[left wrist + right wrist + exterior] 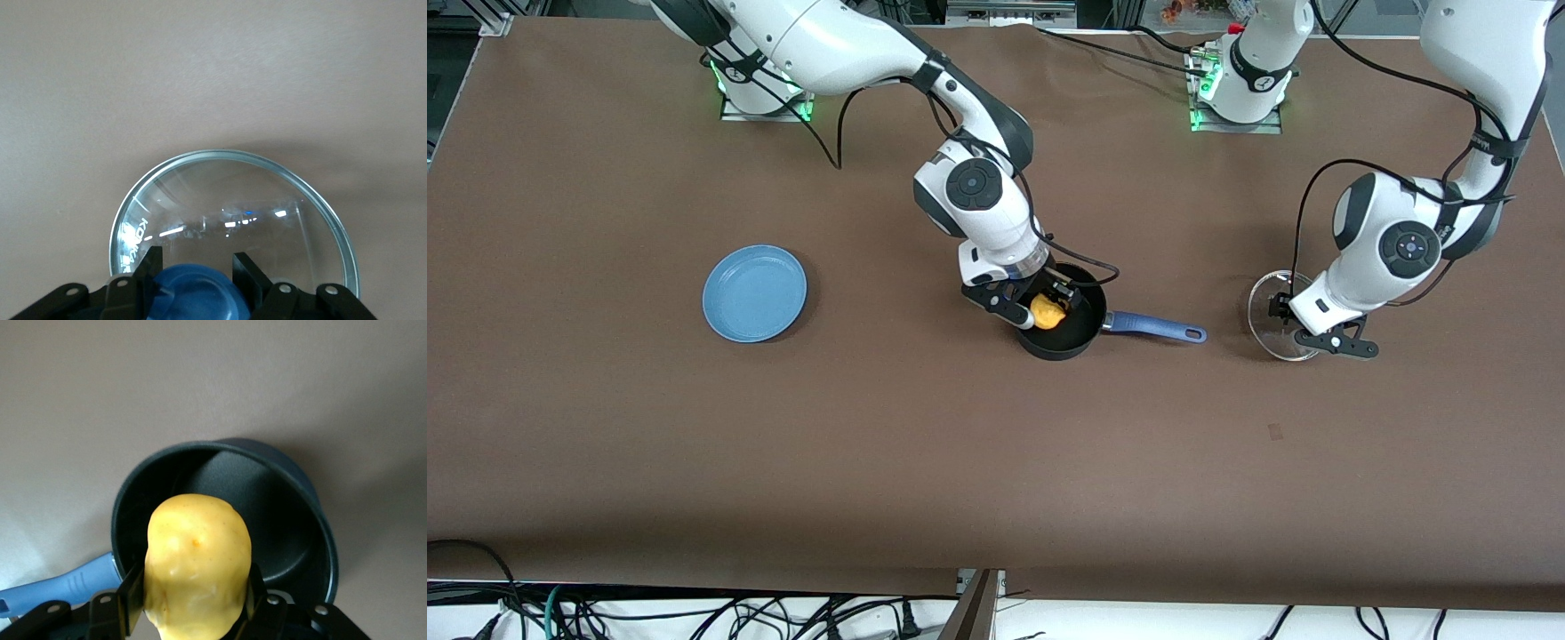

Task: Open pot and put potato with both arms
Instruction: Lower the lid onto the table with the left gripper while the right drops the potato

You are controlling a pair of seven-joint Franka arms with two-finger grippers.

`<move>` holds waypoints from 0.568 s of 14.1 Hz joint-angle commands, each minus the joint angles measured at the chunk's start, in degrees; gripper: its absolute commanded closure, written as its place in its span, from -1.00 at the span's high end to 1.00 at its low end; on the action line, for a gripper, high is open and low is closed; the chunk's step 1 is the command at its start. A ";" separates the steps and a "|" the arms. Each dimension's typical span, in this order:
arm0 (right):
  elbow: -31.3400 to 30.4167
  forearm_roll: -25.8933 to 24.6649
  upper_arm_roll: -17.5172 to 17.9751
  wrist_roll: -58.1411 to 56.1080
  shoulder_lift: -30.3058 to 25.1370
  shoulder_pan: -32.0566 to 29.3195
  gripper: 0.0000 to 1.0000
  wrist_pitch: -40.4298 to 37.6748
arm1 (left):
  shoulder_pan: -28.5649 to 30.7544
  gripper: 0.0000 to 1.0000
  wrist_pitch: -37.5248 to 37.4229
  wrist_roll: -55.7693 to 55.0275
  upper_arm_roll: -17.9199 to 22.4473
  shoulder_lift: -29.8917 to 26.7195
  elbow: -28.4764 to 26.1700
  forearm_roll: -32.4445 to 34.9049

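The potato point(1048, 312) is held between the closed fingers of the right gripper point(1042, 307), just right of centre in the front view, directly over the open mouth of the pot point(1060, 342); this placement is judged to allow a straight release into the pot. In the right wrist view the potato point(197, 563) is seen clamped on both flanks by the black fingers point(131, 597), with the dark pot interior point(260, 520) below it and the blue handle point(60, 590) projecting from the pot's side. The glass lid point(1279, 325) has been kept clear of the pot, at the centre right of the front view, off the handle's tip point(1192, 333), so that the opening is unobstructed. The left gripper point(1303, 324) is half open around the lid's blue knob point(193, 293) (fingers point(148, 270) are seen on either side of it), though whether the lid rests on the brown table point(960, 462) cannot be told. Bare cloth surrounds the pot rim; the blue plate point(754, 293), at centre left, lies well apart, leaving ample withdrawal room.
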 commanded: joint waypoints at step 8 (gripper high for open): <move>2.05 -0.19 -0.56 1.27 3.38 1.33 -0.34 0.53 | 1.73 1.00 -11.23 7.13 -1.18 -7.14 4.36 0.67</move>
